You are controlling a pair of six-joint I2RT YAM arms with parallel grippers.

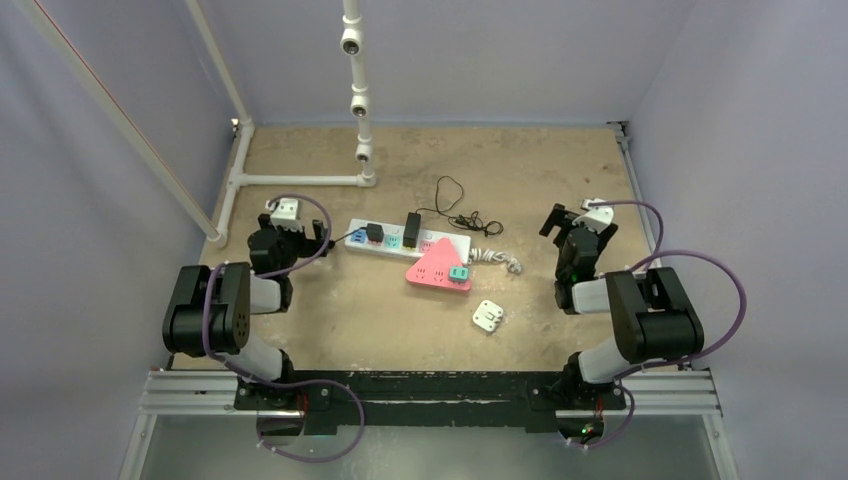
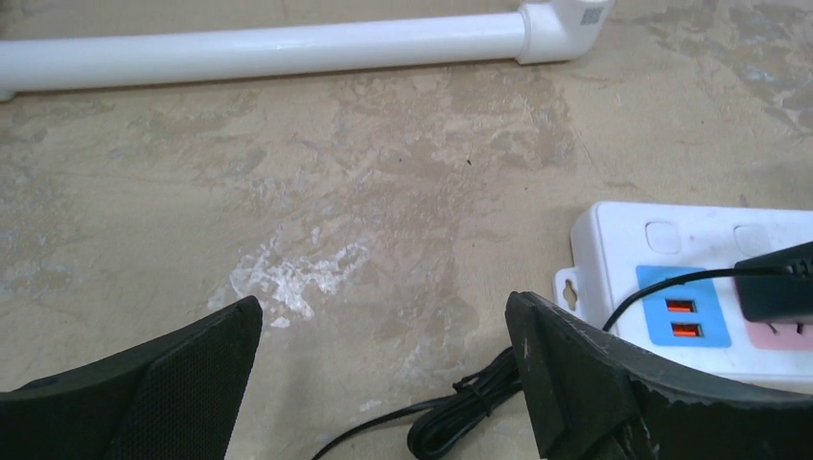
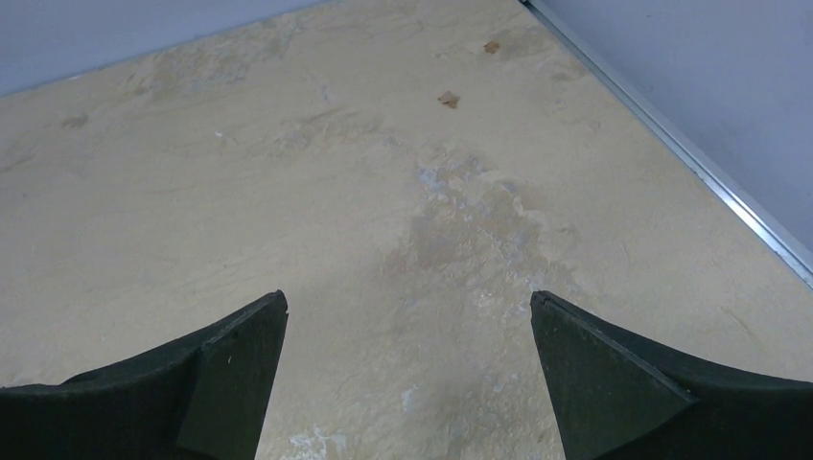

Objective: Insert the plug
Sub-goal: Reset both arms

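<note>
The white plug point(image 1: 488, 316) is lying on the counter point(image 1: 350, 310), near and right of the pink power strip point(image 1: 432, 266). The left claw point(image 2: 383, 331) and right claw point(image 3: 407, 321) are hanging wide open, holding nothing.

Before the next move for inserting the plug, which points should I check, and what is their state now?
1. The left gripper is open and empty: ok.
2. The right gripper is open and empty: ok.
3. The white plug lies loose, nothing on it: ok.
4. A free socket on the white power strip: cannot tell.
5. The black cable is away from the left gripper: not ok, it lies bundled close by.
</note>
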